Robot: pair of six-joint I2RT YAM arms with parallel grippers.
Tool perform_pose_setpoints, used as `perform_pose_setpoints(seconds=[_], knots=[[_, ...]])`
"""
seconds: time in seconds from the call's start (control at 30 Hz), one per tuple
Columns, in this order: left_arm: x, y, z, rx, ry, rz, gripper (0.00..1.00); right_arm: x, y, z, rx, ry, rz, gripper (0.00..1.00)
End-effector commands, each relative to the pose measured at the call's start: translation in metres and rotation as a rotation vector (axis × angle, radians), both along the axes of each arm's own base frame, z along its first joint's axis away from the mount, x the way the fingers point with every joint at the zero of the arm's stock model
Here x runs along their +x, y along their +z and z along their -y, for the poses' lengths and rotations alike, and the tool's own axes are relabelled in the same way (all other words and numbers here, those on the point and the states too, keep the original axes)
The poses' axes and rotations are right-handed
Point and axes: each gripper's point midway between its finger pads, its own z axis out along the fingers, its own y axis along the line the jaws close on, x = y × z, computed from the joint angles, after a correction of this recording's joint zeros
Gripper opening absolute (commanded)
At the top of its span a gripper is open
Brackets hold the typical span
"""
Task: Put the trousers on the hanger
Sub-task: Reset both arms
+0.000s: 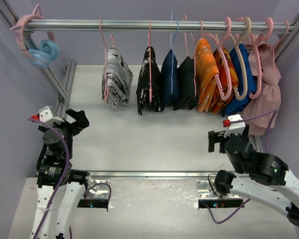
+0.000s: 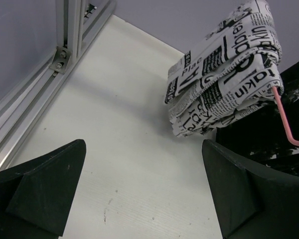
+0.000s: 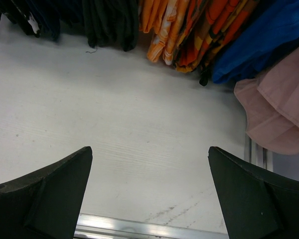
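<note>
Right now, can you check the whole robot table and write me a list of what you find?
Surface: white table, faint scuffs only.
Job's things: trousers draped over the hanger, which hangs from the rail.
Clutter: other hung garments along the rail; headphones at its left end.
Grippers: left gripper open, empty; right gripper open, empty.
Cables: purple cables run along both arms.
Surroundings: purple walls, metal frame.

Soft, even light from above keeps all three views bright. Faint, diffuse shadows lie on the white table (image 1: 119,144) beneath the trousers (image 2: 224,64), whose print reads sharp; the metal rail (image 1: 139,25) carries a mild sheen
</note>
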Motion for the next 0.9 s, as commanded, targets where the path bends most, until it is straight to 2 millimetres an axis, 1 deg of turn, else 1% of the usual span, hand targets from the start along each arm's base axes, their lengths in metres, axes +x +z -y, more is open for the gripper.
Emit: perform_pose_setpoints(seconds=[0.0, 0.07, 0.17, 0.23, 0.27, 0.3, 0.43, 0.77, 0.87], knots=[[-0.001, 0.013, -0.012, 0.016, 0.067, 0.045, 1.0, 0.006, 0.005, -0.002, 0.016, -0.031, 0.023, 0.99], [-0.004, 0.013, -0.019, 0.016, 0.109, 0.048, 1.0, 0.006, 0.005, -0.001, 0.027, -0.046, 0.026, 0.99], [-0.007, 0.009, -0.022, 0.017, 0.131, 0.044, 1.0, 0.007, 0.006, 0.0, 0.026, -0.06, 0.031, 0.99], [-0.008, -0.001, -0.026, 0.019, 0.15, 0.052, 1.0, 0.009, 0.006, 0.002, 0.017, -0.083, 0.036, 0.99], [-0.008, 0.001, -0.025, 0.019, 0.148, 0.059, 1.0, 0.009, 0.005, 0.002, 0.016, -0.083, 0.033, 0.99], [-0.007, -0.004, -0.022, 0.016, 0.131, 0.067, 1.0, 0.009, 0.006, 0.006, 0.014, -0.104, 0.042, 0.99], [-0.007, -0.003, -0.019, 0.018, 0.113, 0.076, 1.0, 0.008, 0.006, 0.01, 0.049, -0.147, 0.051, 0.99], [-0.005, -0.007, -0.019, 0.013, 0.114, 0.066, 1.0, 0.01, 0.002, 0.004, 0.051, -0.134, 0.044, 0.99], [-0.008, -0.007, -0.027, 0.018, 0.161, 0.066, 1.0, 0.011, 0.0, 0.003, 0.051, -0.129, 0.038, 0.99]])
